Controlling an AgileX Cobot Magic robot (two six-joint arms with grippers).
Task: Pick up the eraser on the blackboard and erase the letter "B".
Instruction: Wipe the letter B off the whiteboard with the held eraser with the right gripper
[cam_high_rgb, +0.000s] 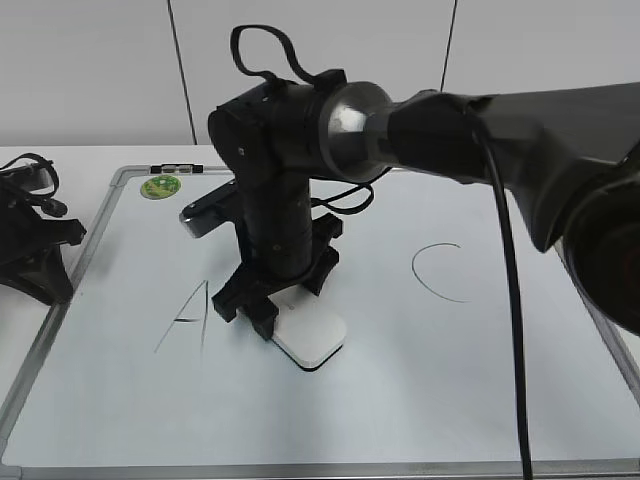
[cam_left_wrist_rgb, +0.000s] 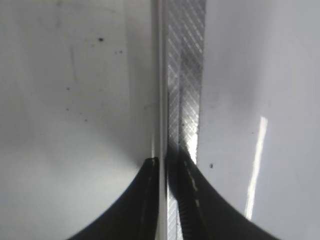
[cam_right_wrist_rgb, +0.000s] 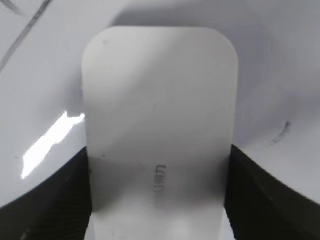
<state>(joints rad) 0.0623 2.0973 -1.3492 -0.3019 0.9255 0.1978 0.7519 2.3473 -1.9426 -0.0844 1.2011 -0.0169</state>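
The white eraser (cam_high_rgb: 315, 335) lies flat on the blackboard (cam_high_rgb: 450, 400) between the letters "A" (cam_high_rgb: 185, 315) and "C" (cam_high_rgb: 440, 270). My right gripper (cam_high_rgb: 280, 300) reaches across from the right and is shut on the eraser's far end. In the right wrist view the eraser (cam_right_wrist_rgb: 160, 90) fills the space between both jaws (cam_right_wrist_rgb: 157, 155). The letter "B" does not show; the arm covers that spot. A faint short stroke (cam_right_wrist_rgb: 282, 131) lies right of the eraser. My left gripper (cam_left_wrist_rgb: 162, 162) is shut and empty over the board's frame (cam_left_wrist_rgb: 185, 75).
A round green magnet (cam_high_rgb: 160, 186) sits at the board's far left corner. The left arm (cam_high_rgb: 35, 245) rests on the table by the board's left edge. My right arm's thick body (cam_high_rgb: 560, 130) spans the right half of the view.
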